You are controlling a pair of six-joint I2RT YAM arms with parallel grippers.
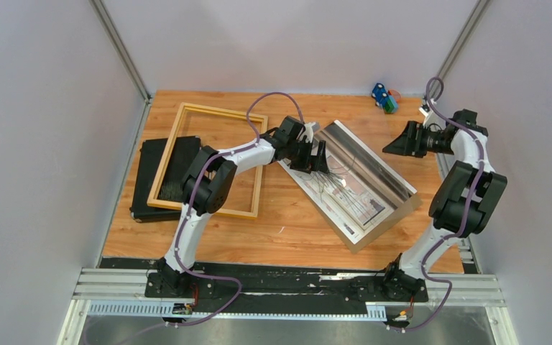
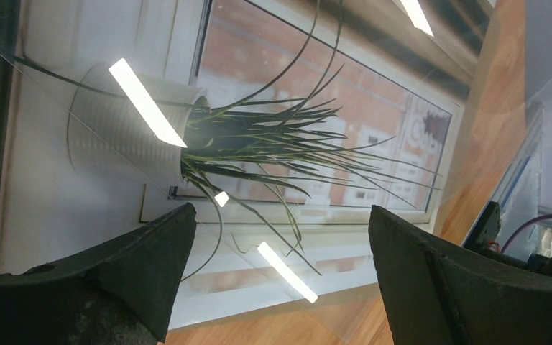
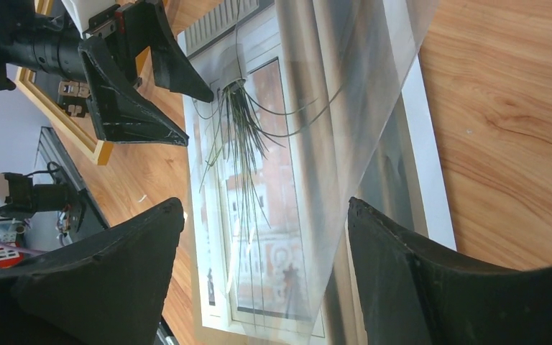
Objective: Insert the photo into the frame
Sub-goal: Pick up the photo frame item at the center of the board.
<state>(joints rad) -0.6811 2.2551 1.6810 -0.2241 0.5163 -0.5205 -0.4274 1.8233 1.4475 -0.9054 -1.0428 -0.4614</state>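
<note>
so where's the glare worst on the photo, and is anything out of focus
Left wrist view: several bright strip-light reflections cut across the photo, which is otherwise sharp. Right wrist view: a hazy sheen veils its right side. Top view: a grey glossy band washes out its far-right side. No real blur shows in any view.

We see a wooden desk (image 1: 295, 226). On its left lies an empty wooden frame (image 1: 164, 158), its left edge resting on a flat black case (image 1: 144, 183). At centre-right a photo (image 1: 352, 203) lies diagonally under a clear sheet (image 1: 374, 162). A small blue-and-green toy (image 1: 384, 98) sits in the far right corner.
</note>
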